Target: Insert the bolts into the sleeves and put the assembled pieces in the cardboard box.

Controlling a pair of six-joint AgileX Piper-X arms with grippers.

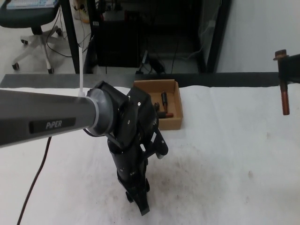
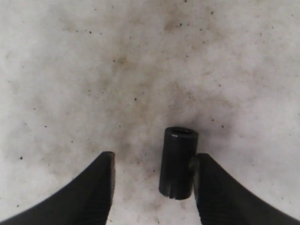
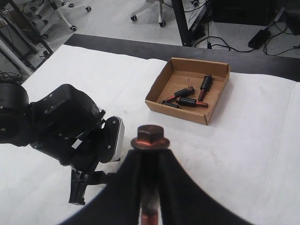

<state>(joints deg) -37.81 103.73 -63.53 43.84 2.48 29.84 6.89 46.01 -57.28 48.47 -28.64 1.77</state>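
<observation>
Standing, as far as the angle shows, on end on the stained white desk (image 1: 234,164), a black sleeve (image 2: 178,161) sits between the fingers of the left claw (image 2: 153,161) with its open mouth showing. The claw is spread wide. One finger (image 2: 206,187) is right against the sleeve's side and the other finger (image 2: 101,183) is well apart from it, so nothing is gripped.

In the high view the left arm (image 1: 47,119) comes in from the left edge of the desk and bends steeply down. It puts the left claw (image 1: 140,201) low over the cloth near the front edge, left of the middle.

The right claw (image 3: 150,159) is closed on a copper-coloured bolt (image 3: 150,140), its fingers pinching the shank just under the hex head. Seen from the high view, the right claw (image 1: 288,68) is held up over the right edge of the desk, with the bolt (image 1: 285,101) hanging head up and threaded end down.

The cardboard box (image 3: 176,111) lies open near the far edge of the desk, about midway along it. Inside it are several assembled pieces (image 3: 192,102), black sleeves with copper bolt ends, lying at different angles on the box floor. From the high view the cardboard box (image 1: 171,123) is just beyond the left arm's wrist.

A dark cable (image 1: 35,183) trails across the desk near its left edge, and an office chair (image 1: 33,23) stands on the floor beyond the far edge.
</observation>
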